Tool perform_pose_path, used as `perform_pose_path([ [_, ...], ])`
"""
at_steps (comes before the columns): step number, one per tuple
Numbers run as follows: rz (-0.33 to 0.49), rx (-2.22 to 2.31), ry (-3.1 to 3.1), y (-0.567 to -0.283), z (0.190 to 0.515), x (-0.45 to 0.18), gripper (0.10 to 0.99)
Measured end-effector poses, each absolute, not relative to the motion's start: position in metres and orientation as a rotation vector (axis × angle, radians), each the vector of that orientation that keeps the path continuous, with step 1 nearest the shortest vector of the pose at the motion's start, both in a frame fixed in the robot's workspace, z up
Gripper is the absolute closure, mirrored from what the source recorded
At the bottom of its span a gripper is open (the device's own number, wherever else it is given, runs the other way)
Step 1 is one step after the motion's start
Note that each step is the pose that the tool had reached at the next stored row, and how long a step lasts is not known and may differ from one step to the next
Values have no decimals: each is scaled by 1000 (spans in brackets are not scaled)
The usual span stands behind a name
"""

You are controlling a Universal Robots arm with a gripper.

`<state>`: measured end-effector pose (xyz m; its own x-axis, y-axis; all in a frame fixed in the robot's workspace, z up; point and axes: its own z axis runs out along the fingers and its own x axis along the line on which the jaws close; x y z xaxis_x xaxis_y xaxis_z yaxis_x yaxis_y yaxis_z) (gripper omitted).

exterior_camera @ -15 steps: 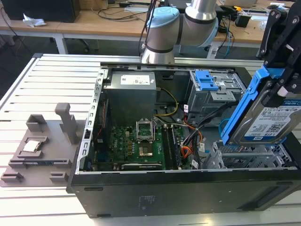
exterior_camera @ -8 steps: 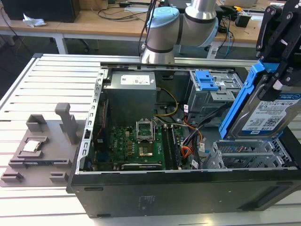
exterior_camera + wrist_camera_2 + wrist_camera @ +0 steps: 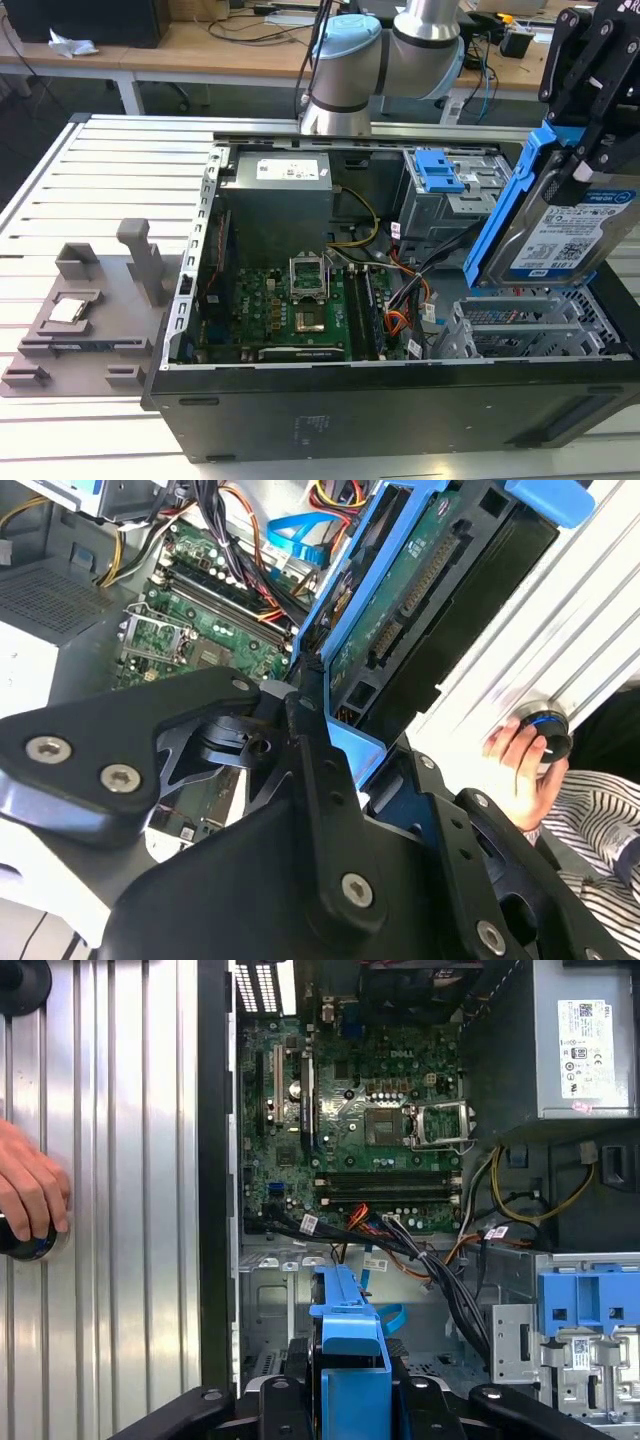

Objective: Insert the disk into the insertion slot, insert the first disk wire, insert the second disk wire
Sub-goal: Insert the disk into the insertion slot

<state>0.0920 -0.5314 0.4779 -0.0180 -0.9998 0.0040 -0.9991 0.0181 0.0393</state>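
I see an open black computer case (image 3: 400, 410) on the slatted aluminium bench (image 3: 110, 160), green motherboard (image 3: 290, 310) and grey power-supply box (image 3: 275, 200) inside; a grey plastic fixture (image 3: 110, 345) lies beside it.

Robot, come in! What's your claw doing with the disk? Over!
Claw shut on the disk. Disk tilted above the insertion slot, not in. A hand rests on the table outside the case.

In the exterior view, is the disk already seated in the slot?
No: the tool holds the disk tilted in the air, above the slot and outside it.
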Motion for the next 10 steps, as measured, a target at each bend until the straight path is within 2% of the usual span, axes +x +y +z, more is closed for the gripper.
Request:
perform_pose_path([
  [10, -39, 2180, -2219, -522, 476, 92, 722],
])
